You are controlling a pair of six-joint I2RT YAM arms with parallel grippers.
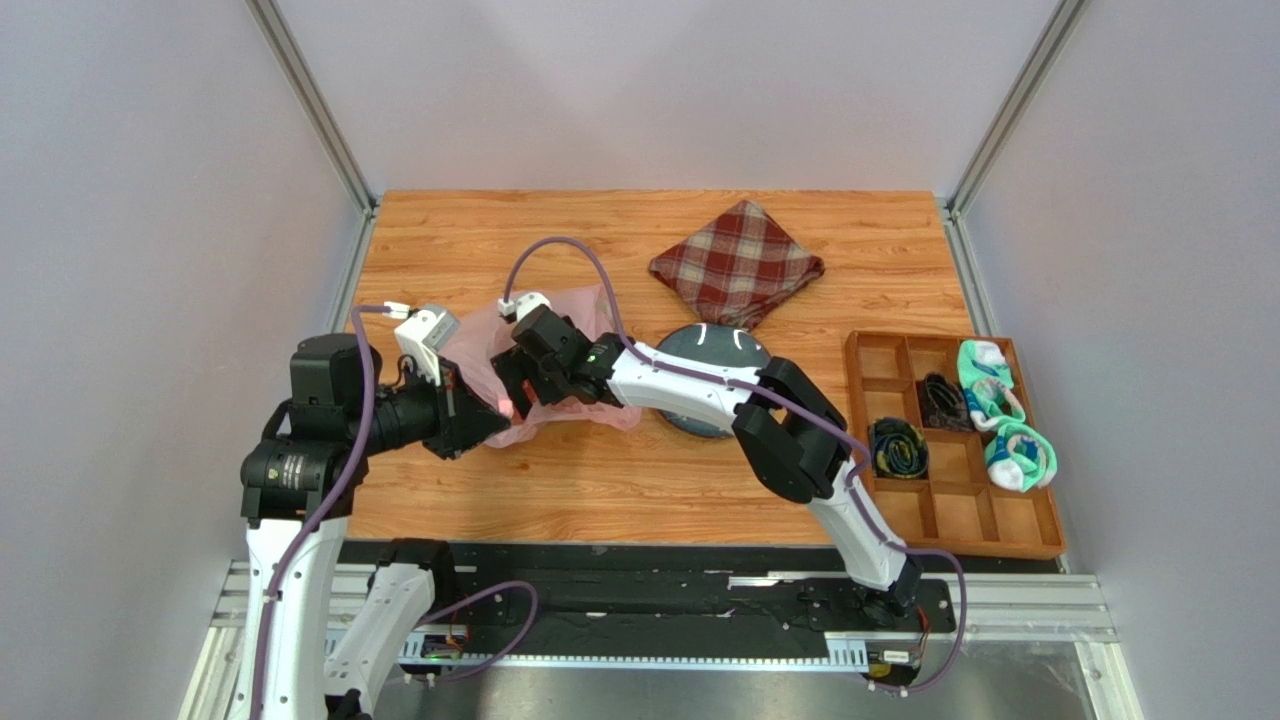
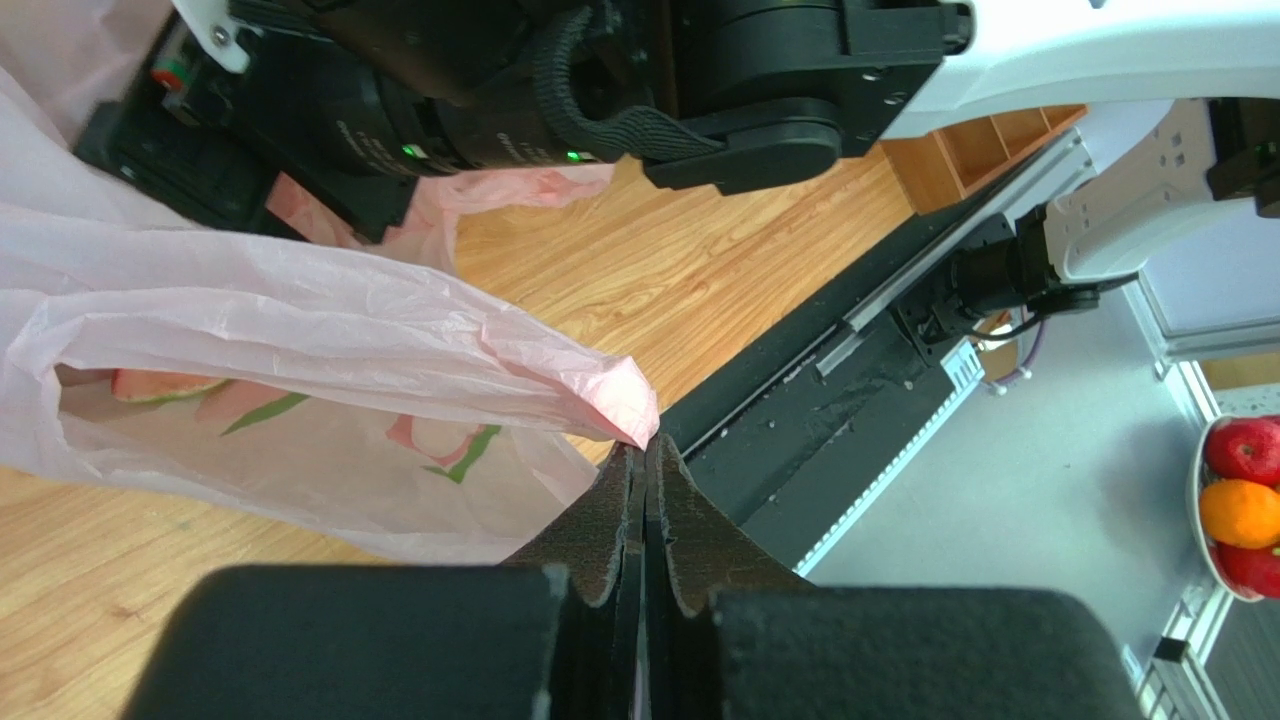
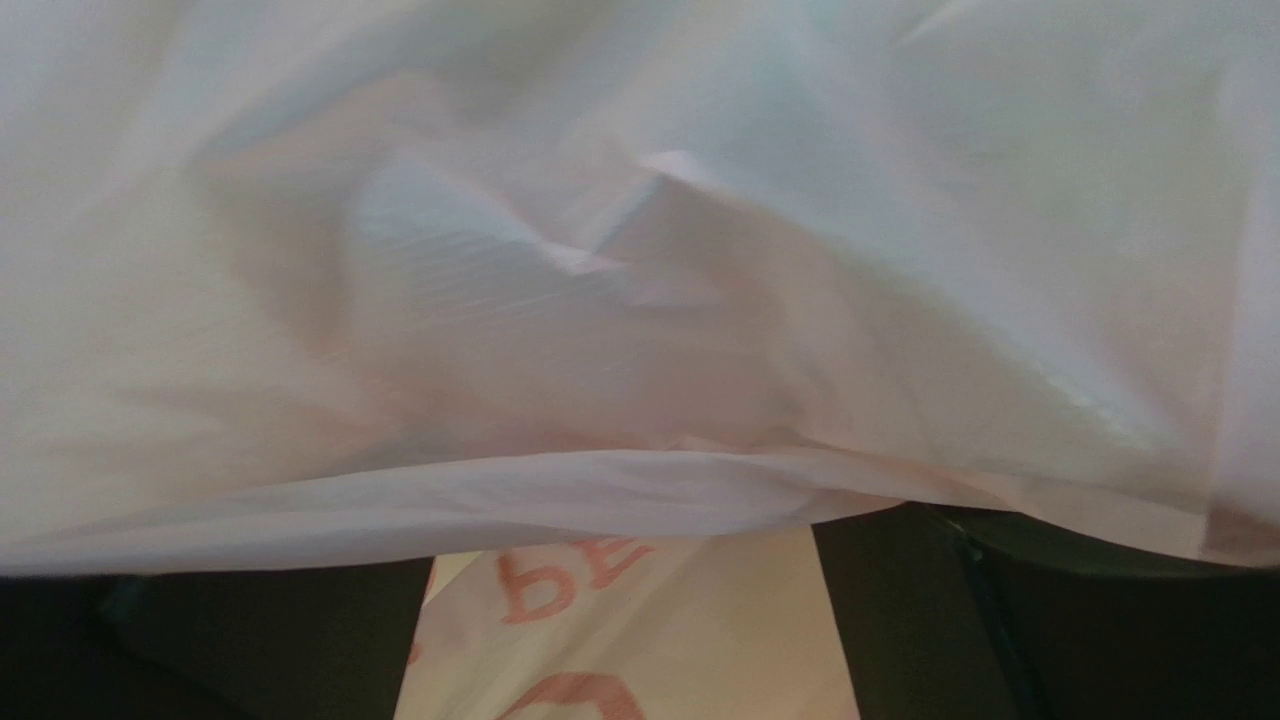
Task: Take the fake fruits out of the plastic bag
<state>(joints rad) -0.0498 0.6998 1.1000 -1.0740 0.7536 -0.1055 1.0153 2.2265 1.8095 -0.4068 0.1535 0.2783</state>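
Observation:
The pink plastic bag [image 1: 579, 393] lies crumpled on the table left of centre. My left gripper [image 1: 478, 422] is shut on a bunched edge of the plastic bag [image 2: 316, 338], and its fingertips [image 2: 624, 488] pinch the film and hold it up. My right gripper [image 1: 522, 384] reaches across into the bag from the right. In the right wrist view its dark fingers [image 3: 211, 645] stand wide apart with bag film [image 3: 601, 300] draped over them, and the right gripper [image 3: 609, 638] is open. Pink and green shapes [image 2: 166, 390] show through the film; I cannot tell print from fake fruits.
A dark plate [image 1: 721, 342] sits right of the bag, partly under the right arm. A red plaid cloth [image 1: 736, 263] lies at the back. A wooden compartment tray [image 1: 1037, 518] with rolled socks [image 1: 1004, 428] stands at the right edge.

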